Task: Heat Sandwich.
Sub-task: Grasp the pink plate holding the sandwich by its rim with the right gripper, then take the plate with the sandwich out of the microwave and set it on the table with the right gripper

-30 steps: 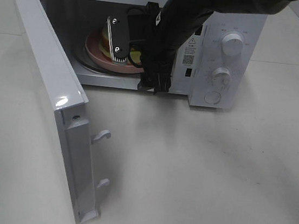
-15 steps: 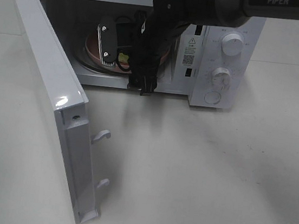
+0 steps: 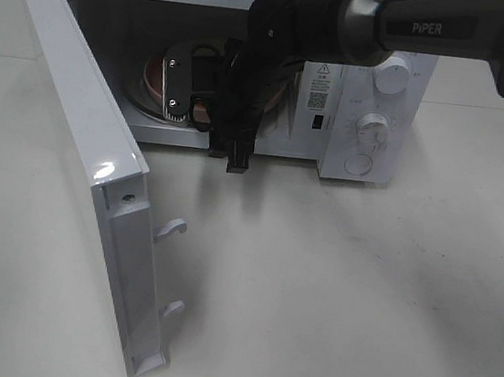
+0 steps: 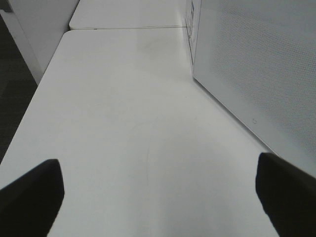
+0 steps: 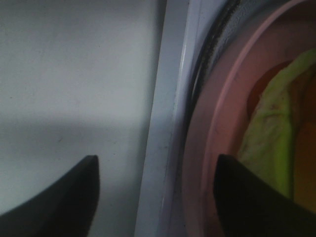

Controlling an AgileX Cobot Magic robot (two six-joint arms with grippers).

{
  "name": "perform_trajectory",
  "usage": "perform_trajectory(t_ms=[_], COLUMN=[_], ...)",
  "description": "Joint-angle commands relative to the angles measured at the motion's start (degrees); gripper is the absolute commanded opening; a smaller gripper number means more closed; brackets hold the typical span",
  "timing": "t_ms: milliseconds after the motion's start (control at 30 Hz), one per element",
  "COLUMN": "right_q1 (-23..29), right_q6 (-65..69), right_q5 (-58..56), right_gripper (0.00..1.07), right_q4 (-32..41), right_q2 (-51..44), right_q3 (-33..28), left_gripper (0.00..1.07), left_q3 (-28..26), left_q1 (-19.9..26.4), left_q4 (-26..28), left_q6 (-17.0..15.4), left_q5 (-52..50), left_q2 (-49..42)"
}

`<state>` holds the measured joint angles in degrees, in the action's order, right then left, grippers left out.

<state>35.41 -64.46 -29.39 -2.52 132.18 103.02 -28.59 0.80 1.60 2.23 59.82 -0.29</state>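
Black fingers [image 5: 74, 197] of the right hand [image 5: 156, 160] stand apart, gripping nothing, astride the pink plate [image 5: 217, 98] rim. The sandwich [image 5: 271, 133] lies on it inside the microwave [image 3: 398, 156], seemingly set down for heating. The left hand [image 4: 158, 160] hangs spread and empty over the table [image 4: 123, 98].

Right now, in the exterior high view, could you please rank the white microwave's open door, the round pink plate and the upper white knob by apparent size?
1. Open white door: largest, though it is also nearest the camera.
2. Round pink plate: middle, partly hidden inside the microwave.
3. Upper white knob: smallest.
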Motion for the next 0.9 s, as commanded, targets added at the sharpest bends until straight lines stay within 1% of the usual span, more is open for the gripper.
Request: perform_trajectory(t_ms=[33, 67, 100, 133, 167, 633, 900], right_q1=[-0.52, -0.8, -0.8, -0.8, -0.8, -0.8, -0.8], right_q6=[0.63, 0.63, 0.63, 0.63, 0.63, 0.34, -2.98], right_q5=[-0.11, -0.17, -1.15, -1.72, -1.89, -2.86, -4.35], right_gripper=[0.5, 0.4, 0.17, 0.05, 0.0, 0.0, 0.0], right_q4=[0.29, 0.34, 0.34, 0.29, 0.29, 0.29, 0.29], right_q2=[0.06, 0.06, 0.06, 0.06, 0.0, -0.11, -0.86], right_q3=[0.4, 0.4, 0.4, 0.4, 0.4, 0.4, 0.4], left_gripper=[1.0, 1.0, 1.0, 1.0, 1.0, 1.0, 1.0], left_q3=[0.17, 0.17, 0.17, 0.17, 0.17, 0.17, 0.17], left_q1=[0.0, 0.0, 0.0, 0.0, 0.0, 0.0, 0.0], left_q4=[0.06, 0.06, 0.06, 0.06, 0.06, 0.0, 0.0], left_q6=[0.0, 0.0, 0.0, 0.0, 0.0, 0.0, 0.0], left_q5=[-0.46, -0.46, -0.46, -0.46, -0.46, -0.46, -0.46], left_q2=[-1.43, -1.43, -1.43, -1.43, -1.43, -1.43, -1.43])
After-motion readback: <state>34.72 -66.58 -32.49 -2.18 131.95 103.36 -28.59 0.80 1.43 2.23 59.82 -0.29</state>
